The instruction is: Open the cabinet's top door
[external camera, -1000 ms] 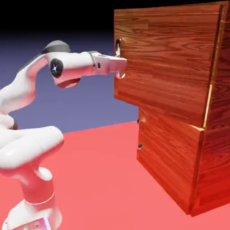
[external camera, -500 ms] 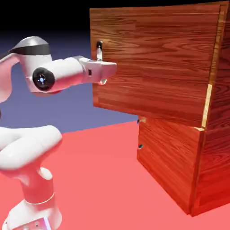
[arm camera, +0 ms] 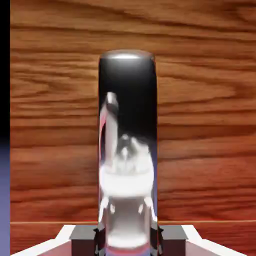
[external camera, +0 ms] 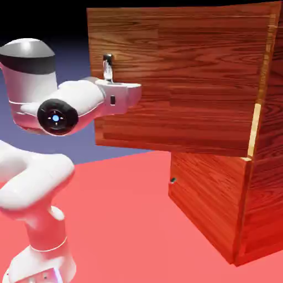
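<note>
The cabinet [external camera: 266,166] of reddish-brown wood stands at the exterior view's right. Its top door [external camera: 182,83] is swung out toward the left, away from the cabinet body. A small silver handle [external camera: 107,65] sits near the door's free edge. My gripper [external camera: 114,84] is shut on that handle's lower part, with the white hand reaching in from the left. In the hand view the shiny handle [arm camera: 127,145] stands upright against the door's wood [arm camera: 205,125], and my gripper [arm camera: 127,241] clamps it between the grey fingertips [arm camera: 82,239].
The lower door [external camera: 207,199] stays flat against the cabinet, with a small knob [external camera: 173,180] at its left edge. The red table [external camera: 127,221] spreads in front. My arm's base [external camera: 44,243] stands at the lower left.
The top door has swung further open, its free edge and handle moving left. My gripper has travelled left with the handle, still shut on it.
</note>
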Controlling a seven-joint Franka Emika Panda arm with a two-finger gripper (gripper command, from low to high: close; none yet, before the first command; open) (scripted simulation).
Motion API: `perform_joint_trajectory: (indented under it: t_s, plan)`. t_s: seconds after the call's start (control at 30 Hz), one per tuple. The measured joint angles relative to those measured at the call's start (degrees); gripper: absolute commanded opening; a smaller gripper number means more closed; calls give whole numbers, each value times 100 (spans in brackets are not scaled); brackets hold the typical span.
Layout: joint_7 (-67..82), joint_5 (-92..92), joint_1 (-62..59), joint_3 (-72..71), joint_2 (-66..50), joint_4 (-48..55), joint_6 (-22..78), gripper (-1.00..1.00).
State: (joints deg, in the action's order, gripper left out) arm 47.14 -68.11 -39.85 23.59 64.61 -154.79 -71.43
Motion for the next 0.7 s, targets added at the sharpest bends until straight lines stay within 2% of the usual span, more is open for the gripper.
perform_joint_trajectory:
  t_s: [0.33,0.7]
  plan:
    - [892,1299,1603,1888,-2047,1898,1671,-100]
    - [1745,1850,3841,4121,-3782,3979,3409,-100]
